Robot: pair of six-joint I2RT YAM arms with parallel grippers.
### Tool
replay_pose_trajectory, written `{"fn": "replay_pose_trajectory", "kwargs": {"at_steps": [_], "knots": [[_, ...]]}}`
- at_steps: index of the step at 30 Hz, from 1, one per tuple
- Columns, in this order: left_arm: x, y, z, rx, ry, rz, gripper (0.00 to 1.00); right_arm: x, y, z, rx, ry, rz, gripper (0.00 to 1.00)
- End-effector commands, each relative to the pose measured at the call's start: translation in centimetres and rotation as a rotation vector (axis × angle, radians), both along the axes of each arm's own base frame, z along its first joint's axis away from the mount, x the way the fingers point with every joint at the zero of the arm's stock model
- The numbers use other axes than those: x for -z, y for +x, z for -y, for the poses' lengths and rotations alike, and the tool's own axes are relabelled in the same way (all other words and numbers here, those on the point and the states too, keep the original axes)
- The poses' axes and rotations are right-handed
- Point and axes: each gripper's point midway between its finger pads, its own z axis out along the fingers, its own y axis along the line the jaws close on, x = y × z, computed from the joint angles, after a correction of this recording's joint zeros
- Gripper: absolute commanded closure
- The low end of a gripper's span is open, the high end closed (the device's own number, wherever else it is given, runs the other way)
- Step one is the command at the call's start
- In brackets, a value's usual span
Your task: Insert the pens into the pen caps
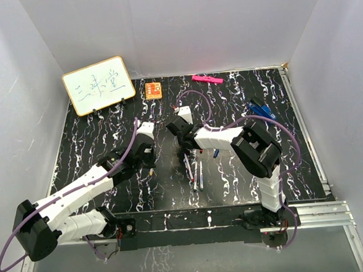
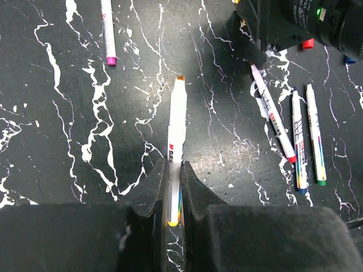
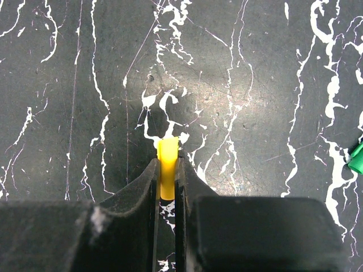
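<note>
Held: orange-tipped pen (image 2: 177, 113), yellow cap (image 3: 168, 148).
Left gripper (image 2: 173, 170) clamped on the pen's barrel; right gripper (image 3: 168, 167) clamped on the cap, above worktop (image 3: 255, 85).

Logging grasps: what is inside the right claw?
A yellow pen cap, pinched in the right claw. Its top face shows; the fingers cover its sides, and its opening cannot be seen.

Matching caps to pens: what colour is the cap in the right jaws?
Yellow cap; clearest in right wrist view.
</note>
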Motion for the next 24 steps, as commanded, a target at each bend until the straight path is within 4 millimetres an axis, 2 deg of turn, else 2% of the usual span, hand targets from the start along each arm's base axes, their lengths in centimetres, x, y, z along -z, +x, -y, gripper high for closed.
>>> {"fn": "replay_pose_trajectory", "kwargs": {"at_steps": [1,7,9,12,17,24], "knots": [[-0.1,0.0,0.6,0.027,-0.031,0.001,1.00,0.0,-0.4,1.1,-0.018,-0.021,-0.044,1.00],[0.3,0.4,2.5,0.098,-0.054,-0.004,1.00,-7.6,3.6,2.7,0.037,0.183,0.130,1.00],[0.1,0.7,3.3,0.128,-0.078,0.015,1.00,-10.8,4.4,3.6,0.040,0.275,0.207,1.00],[-0.5,1.2,5.1,0.183,-0.142,0.050,1.00,-15.0,4.4,4.8,0.016,0.388,0.345,1.00],[-1.0,1.5,8.6,0.281,-0.264,0.074,1.00,-20.5,1.9,5.4,-0.091,0.540,0.535,1.00],[-2.4,1.4,13.5,0.428,-0.473,0.102,1.00,-25.8,-2.4,5.9,-0.223,0.729,0.745,1.00]]}}
